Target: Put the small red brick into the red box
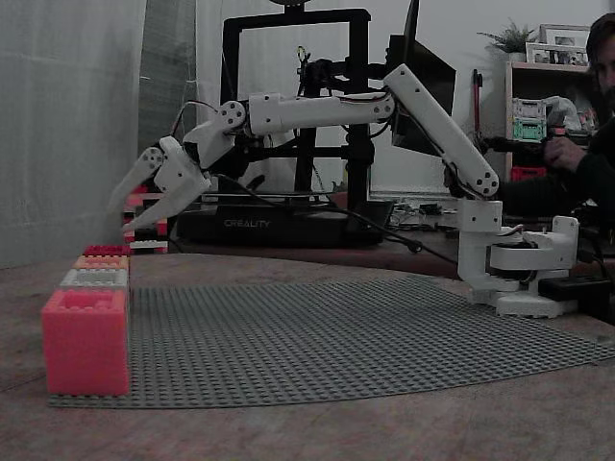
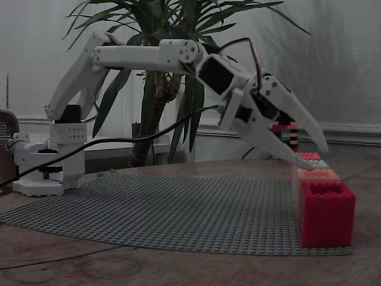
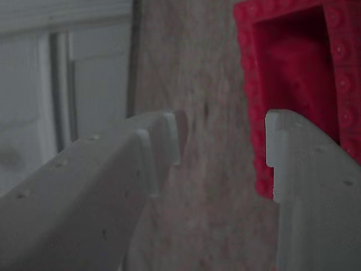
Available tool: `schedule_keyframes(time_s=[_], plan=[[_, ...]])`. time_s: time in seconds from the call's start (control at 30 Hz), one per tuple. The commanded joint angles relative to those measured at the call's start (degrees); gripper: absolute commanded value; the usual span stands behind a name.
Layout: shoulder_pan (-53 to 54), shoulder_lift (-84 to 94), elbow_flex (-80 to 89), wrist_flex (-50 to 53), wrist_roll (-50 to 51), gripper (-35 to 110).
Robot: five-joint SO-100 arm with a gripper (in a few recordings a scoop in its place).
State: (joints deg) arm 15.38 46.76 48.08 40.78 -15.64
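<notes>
One white arm reaches out over the grey studded baseplate (image 1: 365, 331), its gripper (image 1: 135, 202) hanging in the air above the far end of a row of four toy-brick boxes. The two fingers stand apart with nothing between them; in the wrist view the gap (image 3: 223, 147) shows bare tabletop.

In a fixed view the four boxes run from near to far: a coral-pink box (image 1: 85, 341) closest, then a grey box (image 1: 94, 278), an orange box (image 1: 101, 261), and the red box (image 1: 106, 250) farthest, just below the fingertips. In the other fixed view the row reads the other way, with the red box (image 2: 326, 214) nearest.

In the wrist view the red box (image 3: 293, 62) lies under the right-hand finger, its hollow partly covered by it. The dim light makes it hard to tell whether the small red brick lies inside; I cannot make it out.

A person sits behind the arm's base (image 1: 586, 163).
</notes>
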Motion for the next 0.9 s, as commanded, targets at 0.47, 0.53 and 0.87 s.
schedule_keyframes(time_s=[0.47, 0.53, 0.87], plan=[[-8.6, 62.0, 55.5, 0.4, -2.3, 0], [-10.4, 71.4, 67.1, 2.5, -2.4, 0], [-13.5, 111.1, 103.4, 23.6, 4.0, 0]])
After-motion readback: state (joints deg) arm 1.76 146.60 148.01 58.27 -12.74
